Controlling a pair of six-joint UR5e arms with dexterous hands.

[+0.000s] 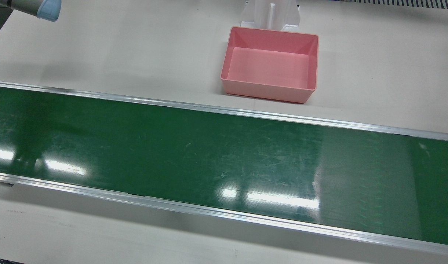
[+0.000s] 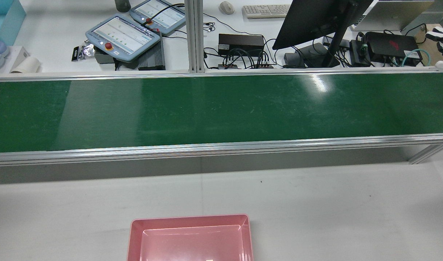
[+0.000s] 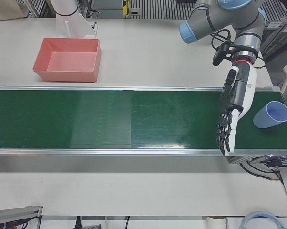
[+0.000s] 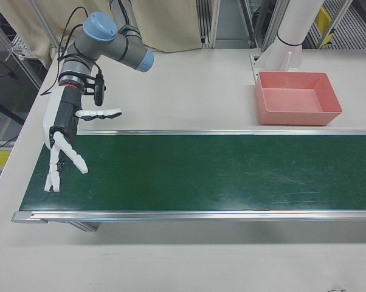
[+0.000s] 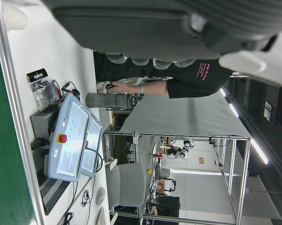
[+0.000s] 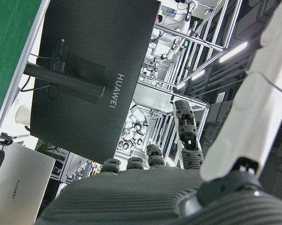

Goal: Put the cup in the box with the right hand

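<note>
A light blue cup (image 3: 271,115) sits on the green conveyor belt (image 3: 110,119) at its far right end in the left-front view, just right of my left hand (image 3: 231,107). That hand is open and empty, fingers stretched down over the belt. My right hand (image 4: 64,137) is open and empty, fingers spread above the opposite end of the belt (image 4: 201,173). The empty pink box (image 1: 268,91) stands on the white table beside the belt, midway along it. It also shows in the rear view (image 2: 190,218), the left-front view (image 3: 65,75) and the right-front view (image 4: 298,115).
A white arm pedestal (image 1: 270,14) stands right behind the box. Beyond the belt in the rear view are a monitor (image 2: 315,18), two teach pendants (image 2: 123,34) and cables. Aluminium rails (image 1: 224,110) edge the belt.
</note>
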